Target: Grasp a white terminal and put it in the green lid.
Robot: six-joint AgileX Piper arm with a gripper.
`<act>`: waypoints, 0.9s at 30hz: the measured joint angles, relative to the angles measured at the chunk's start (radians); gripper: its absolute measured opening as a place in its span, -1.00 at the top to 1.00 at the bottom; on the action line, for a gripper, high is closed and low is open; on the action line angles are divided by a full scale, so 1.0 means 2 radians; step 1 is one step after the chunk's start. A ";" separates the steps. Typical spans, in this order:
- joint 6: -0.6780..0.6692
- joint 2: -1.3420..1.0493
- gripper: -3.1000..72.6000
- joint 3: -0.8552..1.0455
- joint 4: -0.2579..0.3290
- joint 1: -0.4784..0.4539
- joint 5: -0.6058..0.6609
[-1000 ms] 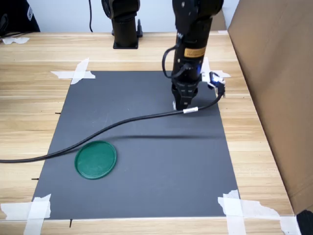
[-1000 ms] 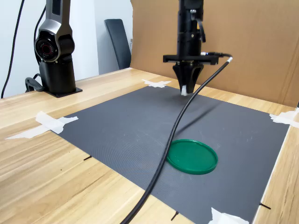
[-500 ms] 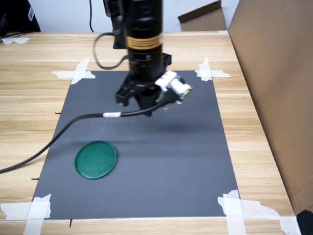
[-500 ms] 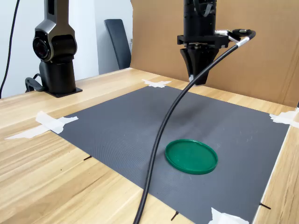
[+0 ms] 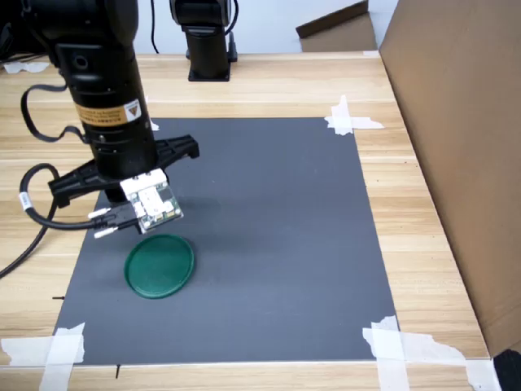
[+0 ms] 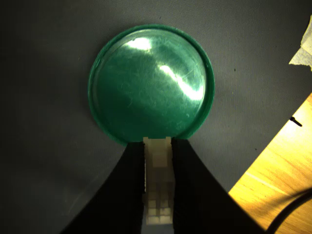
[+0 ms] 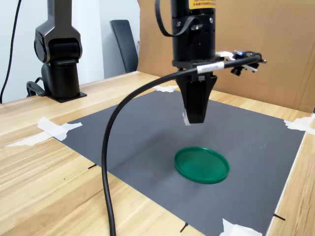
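Hand (image 7: 189,118) above green lid (image 7: 202,164) rim.

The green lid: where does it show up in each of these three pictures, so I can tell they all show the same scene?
First exterior view: the green lid lies low on the first exterior view's left, on the dark mat, just below the arm.
Wrist view: it fills the middle of the picture, just past the gripper holding the white terminal.
Second exterior view: it lies right of centre, below the raised gripper.
Shared landmark: the dark mat under the lid.
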 joint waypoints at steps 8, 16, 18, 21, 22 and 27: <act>0.027 0.049 0.68 -0.030 -0.005 0.000 -0.006; 0.029 0.079 0.69 -0.030 -0.005 0.000 -0.026; 0.029 0.080 0.69 -0.030 -0.005 0.000 -0.027; 0.029 0.081 0.69 -0.030 -0.003 0.000 -0.028; 0.029 0.081 0.67 -0.030 -0.002 0.000 -0.029; 0.032 0.081 0.42 -0.030 0.001 0.000 -0.036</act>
